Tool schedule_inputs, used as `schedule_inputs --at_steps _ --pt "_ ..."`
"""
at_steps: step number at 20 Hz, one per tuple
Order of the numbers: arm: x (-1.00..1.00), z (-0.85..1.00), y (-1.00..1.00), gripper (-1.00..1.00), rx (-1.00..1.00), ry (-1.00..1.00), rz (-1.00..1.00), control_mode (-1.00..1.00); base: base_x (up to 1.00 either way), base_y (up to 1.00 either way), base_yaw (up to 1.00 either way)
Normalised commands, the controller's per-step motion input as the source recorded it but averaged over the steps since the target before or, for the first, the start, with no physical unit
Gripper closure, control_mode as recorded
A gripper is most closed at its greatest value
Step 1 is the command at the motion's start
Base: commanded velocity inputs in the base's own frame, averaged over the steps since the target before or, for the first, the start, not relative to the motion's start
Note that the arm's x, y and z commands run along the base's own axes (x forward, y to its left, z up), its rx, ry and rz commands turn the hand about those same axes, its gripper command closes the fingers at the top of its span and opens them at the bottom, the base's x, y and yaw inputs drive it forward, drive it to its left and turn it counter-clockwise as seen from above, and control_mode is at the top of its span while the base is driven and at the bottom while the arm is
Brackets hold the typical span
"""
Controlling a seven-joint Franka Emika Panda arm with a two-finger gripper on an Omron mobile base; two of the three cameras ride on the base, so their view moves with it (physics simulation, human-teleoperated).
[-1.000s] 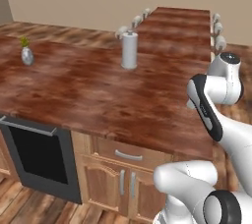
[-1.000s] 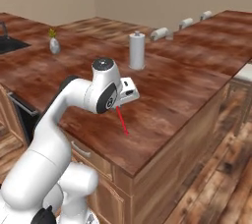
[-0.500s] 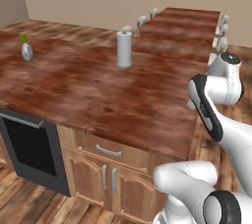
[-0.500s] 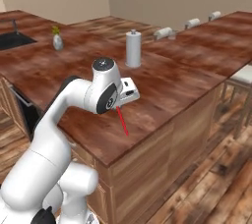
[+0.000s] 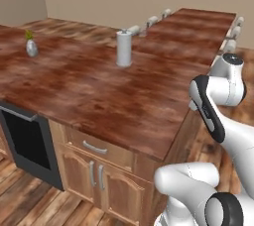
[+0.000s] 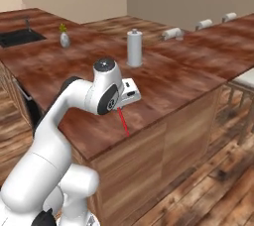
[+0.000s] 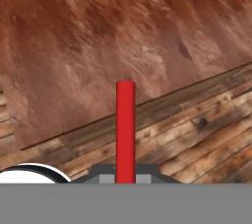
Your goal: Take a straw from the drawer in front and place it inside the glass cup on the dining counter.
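Big brown tabletop [image 6: 188,66] takes up most of the room, paper-towel roll [image 6: 134,47] standing on it. The fingers [image 7: 126,179] are clamped on the straw [image 6: 123,122], which hangs over the tabletop's near edge.

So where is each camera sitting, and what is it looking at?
Left base view: behind the arm, on its left, looking over the counter at the paper-towel roll and vase; the arm rises at the right.
Right base view: behind, on its right; the arm rises at the left, the gripper shut on the straw.
Hand view: on the hand, looking along the straw at the counter edge and floor.
Both base views share counter, roll and vase.
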Motion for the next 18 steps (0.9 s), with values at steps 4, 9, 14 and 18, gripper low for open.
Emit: schedule_inputs --at_steps 4,9,14,18 --pt "0.0 0.0 0.0 1.0 0.0 0.0 0.0 1.0 0.0 -0.6 0.25" --pt "0.0 0.0 0.0 1.0 0.0 0.0 0.0 1.0 0.0 -0.6 0.28" --pt "0.0 0.0 0.0 1.0 0.0 0.0 0.0 1.0 0.0 -0.64 0.3" --pt "0.0 0.0 0.0 1.0 0.0 0.0 0.0 1.0 0.0 -0.66 0.29"
